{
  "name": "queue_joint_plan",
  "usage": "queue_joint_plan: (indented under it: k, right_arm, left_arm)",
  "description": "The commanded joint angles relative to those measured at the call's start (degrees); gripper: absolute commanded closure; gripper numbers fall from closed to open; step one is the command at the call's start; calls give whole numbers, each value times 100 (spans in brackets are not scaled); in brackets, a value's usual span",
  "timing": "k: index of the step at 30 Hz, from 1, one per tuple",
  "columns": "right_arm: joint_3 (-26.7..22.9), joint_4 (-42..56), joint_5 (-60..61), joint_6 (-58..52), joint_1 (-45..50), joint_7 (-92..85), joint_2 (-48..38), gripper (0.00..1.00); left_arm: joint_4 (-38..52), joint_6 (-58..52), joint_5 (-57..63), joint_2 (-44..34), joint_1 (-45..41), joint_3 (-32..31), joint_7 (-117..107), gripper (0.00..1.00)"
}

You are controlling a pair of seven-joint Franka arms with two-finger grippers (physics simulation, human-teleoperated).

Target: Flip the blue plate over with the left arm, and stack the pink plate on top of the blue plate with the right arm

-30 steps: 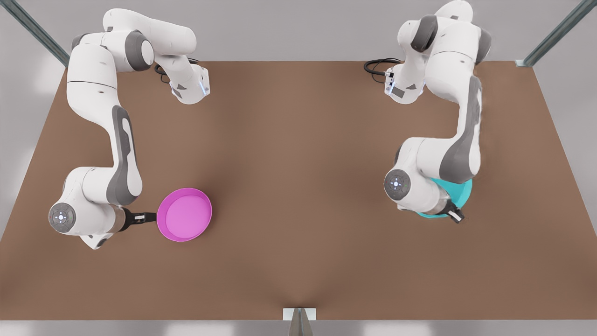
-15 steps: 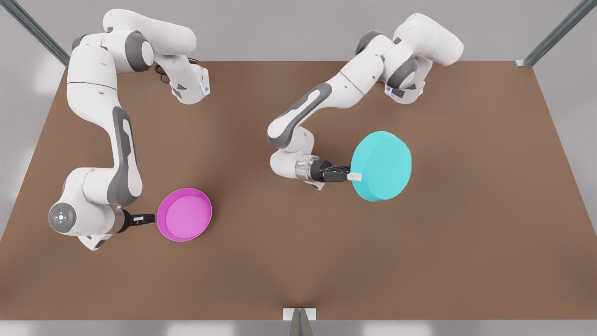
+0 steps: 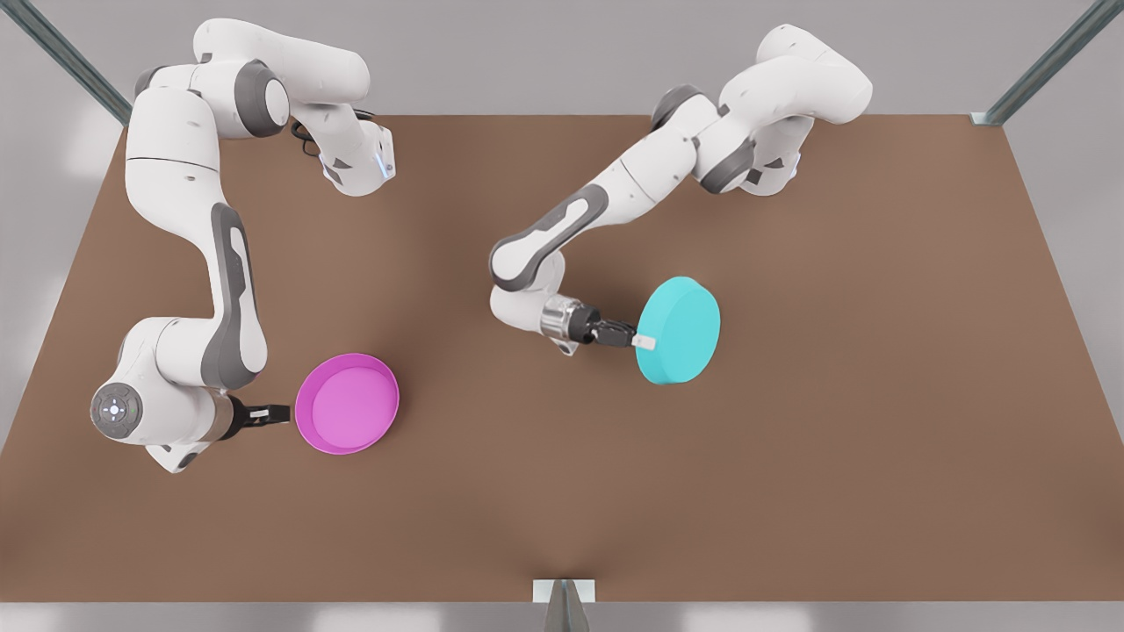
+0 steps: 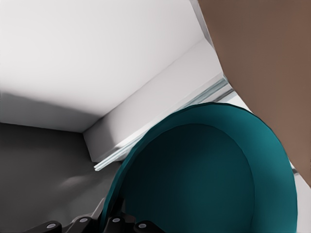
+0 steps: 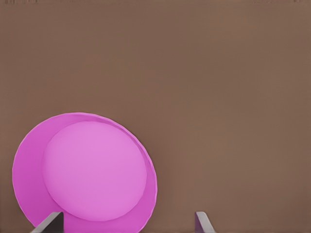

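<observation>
Your left hand (image 3: 634,338) is clamped on the rim of the blue plate (image 3: 680,331) near the middle of the tabletop (image 3: 562,491), with the plate's flat underside facing up toward the front camera and its hollow turned toward the wrist camera — so the flip looks close to done, though whether the plate touches the tabletop you cannot tell.

Treat the plate as a light, stiff plastic dish. It will likely be slick, and a pinch at one edge leaves its whole width hanging off the fingers, so expect it to swing or slip if you move sharply. The raised rim is the only sensible place to take hold.

Your right hand (image 3: 268,414) waits just beside the pink plate (image 3: 348,403), which lies hollow side up near the front view's left. Its fingers (image 5: 48,224) stand apart, holding nothing, and both stop just short of the near rim.
</observation>
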Motion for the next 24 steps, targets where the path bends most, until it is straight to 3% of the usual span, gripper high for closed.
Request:
queue_joint_plan:
  k: [1,16,17,18,24]
  right_arm:
    - [4,3,6,32,0,-52,-2,0]
    - [-5,-15,50,67,-9,-175,51,0]
    - [4,-15,68,67,-9,-175,112,0]
    - [-5,-15,68,84,-18,-175,174,0]
    - [4,-15,112,243,-185,-166,560,0]
  left_arm:
    - [5,239,-18,55,0,9,-2229,79]
    - [304,502,-9,468,-106,-26,-2563,79]
    - [295,502,-18,468,-97,-35,-2572,34]
    - [260,502,-35,468,-97,-35,-2904,0]
    - [409,335,-80,573,-211,-131,-2976,0]
